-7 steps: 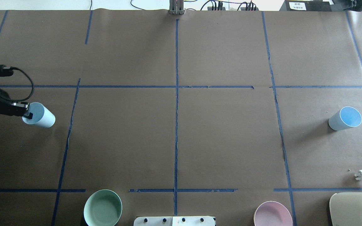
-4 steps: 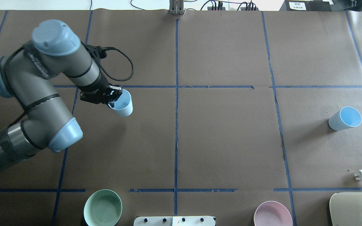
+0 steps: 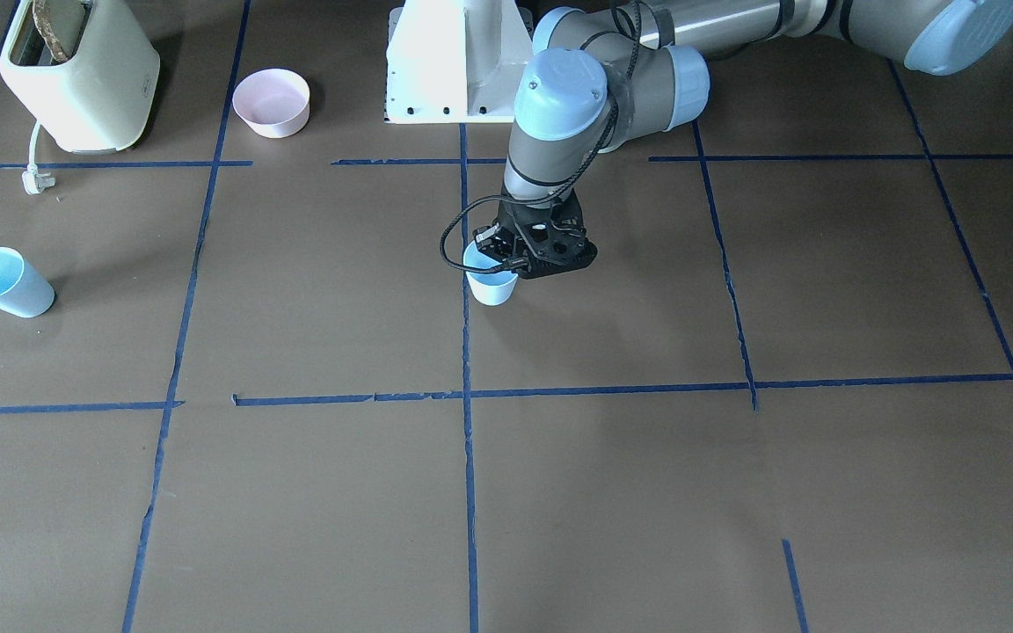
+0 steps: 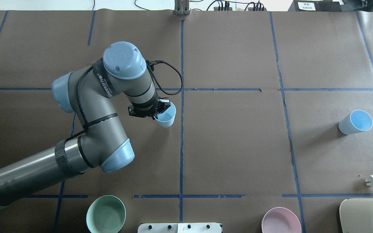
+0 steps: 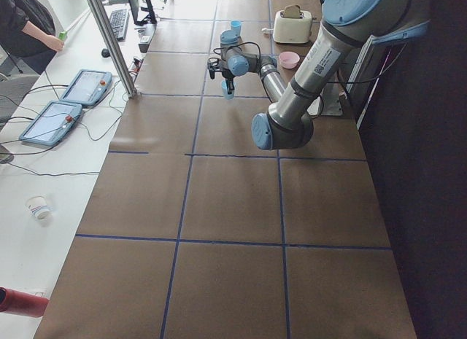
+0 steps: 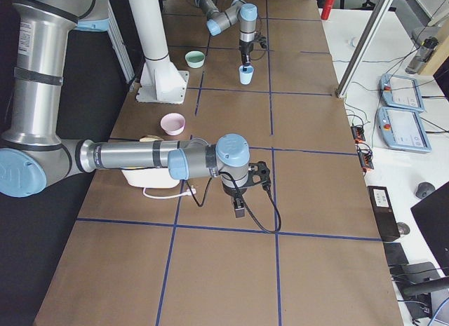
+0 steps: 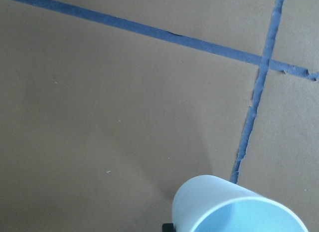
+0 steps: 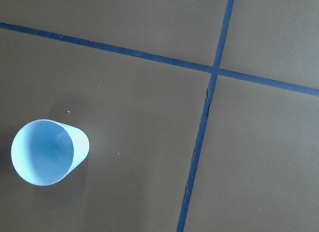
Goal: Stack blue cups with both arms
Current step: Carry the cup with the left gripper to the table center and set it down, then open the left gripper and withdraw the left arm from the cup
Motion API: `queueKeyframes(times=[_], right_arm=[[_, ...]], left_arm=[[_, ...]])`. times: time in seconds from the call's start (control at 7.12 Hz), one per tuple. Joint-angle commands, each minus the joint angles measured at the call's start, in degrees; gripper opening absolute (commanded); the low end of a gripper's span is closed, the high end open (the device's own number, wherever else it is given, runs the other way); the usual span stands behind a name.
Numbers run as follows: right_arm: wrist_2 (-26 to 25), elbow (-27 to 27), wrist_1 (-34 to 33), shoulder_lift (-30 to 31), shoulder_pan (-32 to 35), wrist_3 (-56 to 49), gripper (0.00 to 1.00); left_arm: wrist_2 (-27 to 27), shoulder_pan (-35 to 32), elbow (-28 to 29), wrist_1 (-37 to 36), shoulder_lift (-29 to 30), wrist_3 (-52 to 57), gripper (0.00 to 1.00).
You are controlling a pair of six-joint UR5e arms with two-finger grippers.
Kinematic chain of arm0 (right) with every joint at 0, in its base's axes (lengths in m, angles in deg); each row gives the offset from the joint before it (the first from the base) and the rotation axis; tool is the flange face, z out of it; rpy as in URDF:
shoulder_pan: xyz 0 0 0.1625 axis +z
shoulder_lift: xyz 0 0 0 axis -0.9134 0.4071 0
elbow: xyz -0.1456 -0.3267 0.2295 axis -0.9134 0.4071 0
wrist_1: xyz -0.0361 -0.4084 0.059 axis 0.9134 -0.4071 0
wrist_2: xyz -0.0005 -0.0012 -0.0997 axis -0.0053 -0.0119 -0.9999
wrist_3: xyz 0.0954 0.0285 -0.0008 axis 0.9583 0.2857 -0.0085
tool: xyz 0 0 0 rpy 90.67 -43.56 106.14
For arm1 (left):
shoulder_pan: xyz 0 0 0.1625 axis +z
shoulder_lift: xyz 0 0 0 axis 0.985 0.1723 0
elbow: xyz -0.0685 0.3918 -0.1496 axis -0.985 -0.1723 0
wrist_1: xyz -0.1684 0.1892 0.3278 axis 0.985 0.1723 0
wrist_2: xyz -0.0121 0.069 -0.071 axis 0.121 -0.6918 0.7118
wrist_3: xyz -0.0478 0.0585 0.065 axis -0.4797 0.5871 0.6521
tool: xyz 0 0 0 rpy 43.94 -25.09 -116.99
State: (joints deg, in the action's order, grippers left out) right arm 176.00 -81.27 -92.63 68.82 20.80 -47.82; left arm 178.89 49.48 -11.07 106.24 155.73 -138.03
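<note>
Now — cup (image 4: 167, 119) in left hand (image 4: 159, 112)

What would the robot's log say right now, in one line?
left gripper: shut on blue cup, beside centre line | right gripper: empty, open or shut unclear | second blue cup: standing free | stack: not done

Left arm (image 4: 89, 129) slanted from robot-side left corner toward desk (image 4: 238, 145) centre, blocking that quarter. Left gripper (image 4: 159, 110) clamped blue cup (image 4: 168, 120) there. Wide open stretch ran on to second blue cup (image 4: 355, 122) near right edge. Mint bowl (image 4: 106, 214), pedestal (image 4: 180, 227), pink bowl (image 4: 281, 220), toaster (image 4: 366, 215) lined robot-side edge.
</note>
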Motion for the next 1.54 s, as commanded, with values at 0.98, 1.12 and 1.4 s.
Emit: queueKeyframes(times=[0.98, 1.12, 1.4], right_arm=[[0.5, 0.4, -0.2, -0.5, -0.6, 0.2, 1.0], [0.5, 0.4, -0.2, -0.5, -1.0, 0.3, 1.0], [0.5, 0.3, -0.3, -0.5, -1.5, 0.3, 1.0]], left_arm=[[8.6, -21.0, -24.0, -15.8, -25.4, 46.6, 1.0], [12.7, -27.9, -24.0, -15.4, -31.5, 58.7, 1.0], [19.4, -41.8, -23.0, -15.2, -43.6, 81.1, 1.0]])
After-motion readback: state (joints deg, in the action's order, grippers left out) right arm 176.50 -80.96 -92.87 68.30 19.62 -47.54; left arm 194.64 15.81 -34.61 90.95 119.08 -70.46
